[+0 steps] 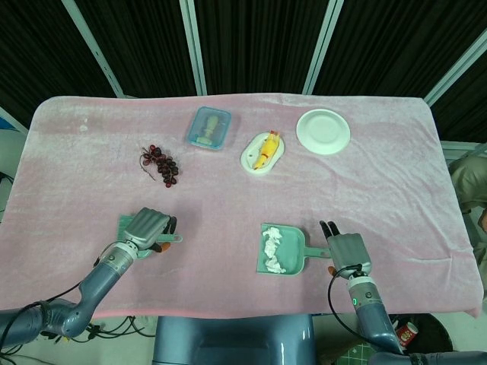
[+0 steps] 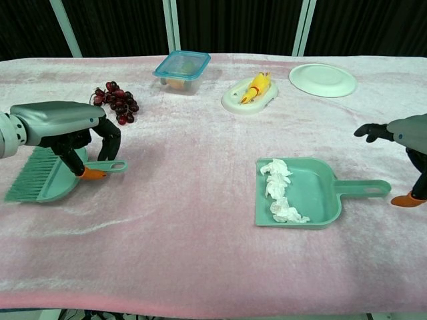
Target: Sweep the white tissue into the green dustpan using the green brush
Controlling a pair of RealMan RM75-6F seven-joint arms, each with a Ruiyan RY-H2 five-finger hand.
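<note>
While the white tissue (image 2: 279, 191) is lying inside the green dustpan (image 2: 313, 200), the left hand (image 2: 63, 130) is grasping the green brush (image 2: 50, 175) far leftward; the right hand (image 2: 407, 137), fingers released, is hovering near the dustpan's handle

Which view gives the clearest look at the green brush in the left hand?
The chest view: the green brush shows bristles, back and handle from the side, lying low at the pink cloth under the left hand. In the head view the hand covers most of it, leaving only edges and handle tip.
</note>
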